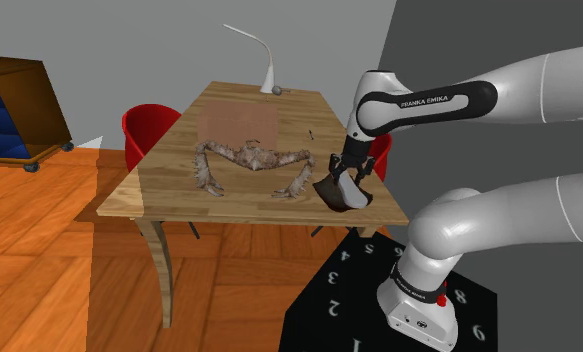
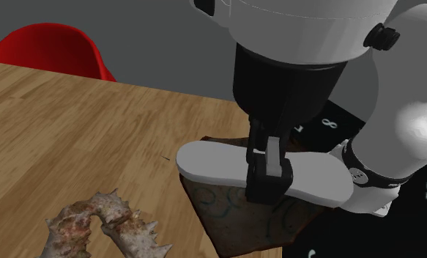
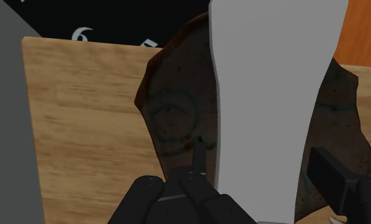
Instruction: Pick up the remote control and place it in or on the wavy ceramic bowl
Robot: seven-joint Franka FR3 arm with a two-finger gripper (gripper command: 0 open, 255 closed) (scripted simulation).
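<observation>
Pincer (image 2: pixel 266 179) clamped on pale grey remote (image 2: pixel 318 179) approx mid-length, fingers closed just to its width. Remote sits level over dark brown wavy bowl (image 2: pixel 230 216), at tabletop (image 2: pixel 72 124) edge by stand (image 1: pixel 349 290). Contact w/ bowl rim unclear.

remote control (image 2: pixel 219 165): plain light grey, no markings. bowl (image 2: pixel 237 216): dark brown, with faint greenish ring and scribble lines. gripper (image 2: pixel 269 179): black, with a grey piece on the finger. table (image 1: pixel 169 185): light brown wood grain, with a paler pinkish rectangle (image 1: pixel 239 122) toward its far edge. crab-shaped object (image 1: pixel 249 160) at the table's centre: mottled brown and cream. chair (image 1: pixel 144 130): red. stand (image 1: pixel 344 290): black with white numerals.
</observation>
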